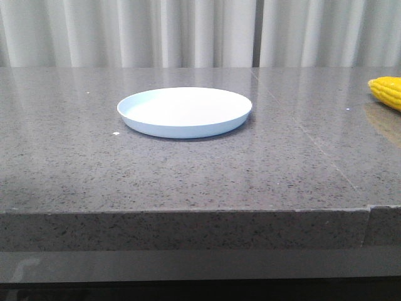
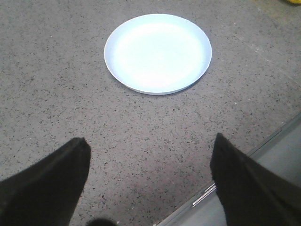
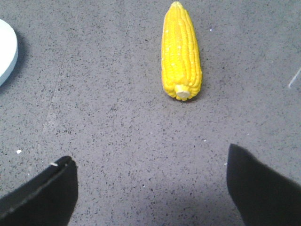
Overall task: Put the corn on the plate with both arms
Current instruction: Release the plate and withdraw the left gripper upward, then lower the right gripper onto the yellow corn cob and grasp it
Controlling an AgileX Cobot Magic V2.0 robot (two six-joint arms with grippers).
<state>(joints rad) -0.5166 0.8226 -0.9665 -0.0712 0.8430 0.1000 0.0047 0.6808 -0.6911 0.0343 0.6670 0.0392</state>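
A round, shallow, pale blue-white plate (image 1: 185,111) with a low raised rim sits on the grey speckled stone counter (image 1: 188,169), a little left of the middle and toward the far side in the front view. It holds nothing. A bright yellow corn cob (image 1: 387,91) with rows of kernels lies on the counter at the far right edge of the front view, well apart from the plate and cut off by the frame.

In the right wrist view the corn cob (image 3: 181,56) lies flat on the counter with its pale stub end turned toward the right pincer (image 3: 150,183). That pincer's two black fingers (image 3: 42,195) are spread wide with bare counter between them, clear of the cob. The plate's rim (image 3: 7,52) shows at one edge of that view.

In the left wrist view the left pincer (image 2: 150,181) is likewise spread wide and pinching nothing, with the plate (image 2: 158,52) beyond its fingertips and the counter's near edge beside one finger. Pale pleated curtains (image 1: 188,31) hang behind the counter.
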